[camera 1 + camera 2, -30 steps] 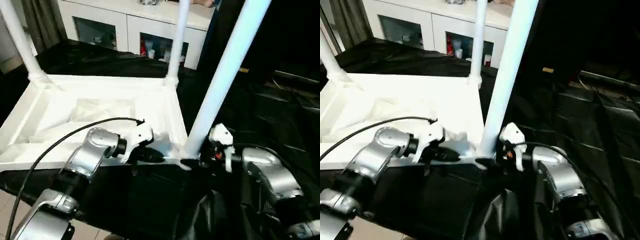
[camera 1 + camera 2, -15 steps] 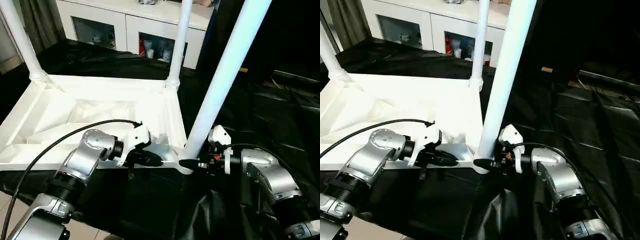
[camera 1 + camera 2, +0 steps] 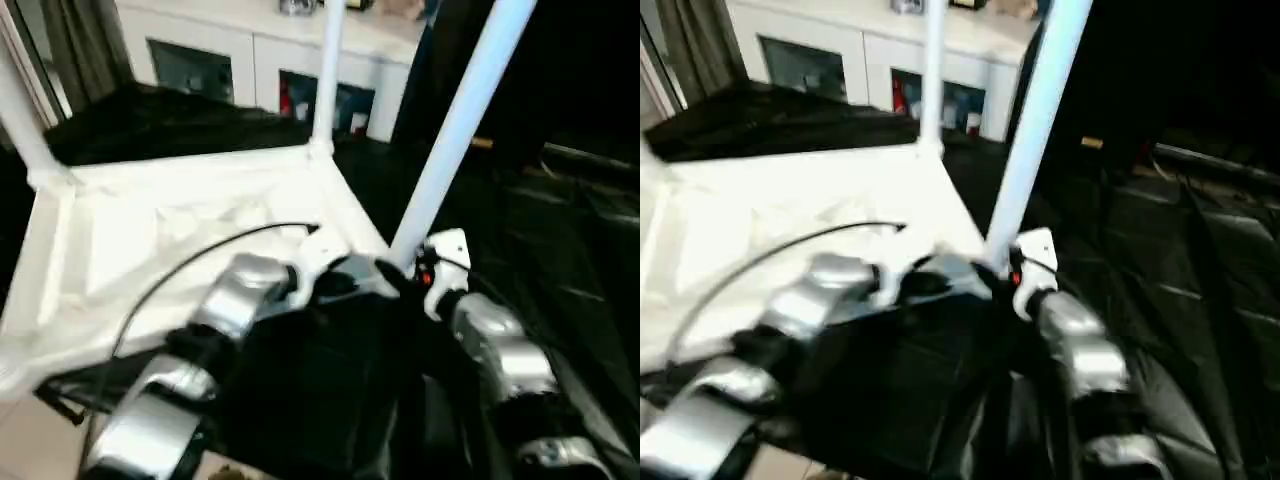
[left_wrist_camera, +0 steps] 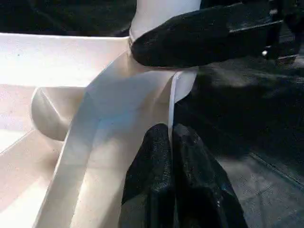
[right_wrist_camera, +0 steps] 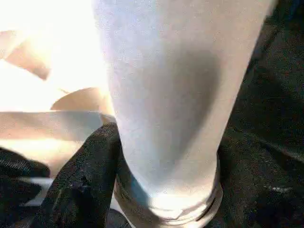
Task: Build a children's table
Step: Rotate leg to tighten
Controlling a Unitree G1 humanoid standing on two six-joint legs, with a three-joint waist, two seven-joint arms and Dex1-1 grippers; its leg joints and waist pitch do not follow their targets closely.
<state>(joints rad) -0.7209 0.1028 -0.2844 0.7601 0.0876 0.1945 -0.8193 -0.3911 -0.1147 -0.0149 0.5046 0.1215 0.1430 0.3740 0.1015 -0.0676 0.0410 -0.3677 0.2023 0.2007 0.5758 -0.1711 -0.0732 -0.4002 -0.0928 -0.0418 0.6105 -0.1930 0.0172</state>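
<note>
Right wrist view puts my right gripper (image 5: 156, 190) clamped around the upright leg (image 5: 161, 95) just above its corner socket (image 4: 156, 85). My left gripper (image 4: 172, 137), fingers together, presses the table top (image 3: 150, 240) rim beside it. Black sheeting (image 3: 560, 230) surrounds; nothing blocks.

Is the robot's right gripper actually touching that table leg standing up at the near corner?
Touching. In the right wrist view, a black finger presses against the base of the leg; the left wrist view shows the right gripper there too.
</note>
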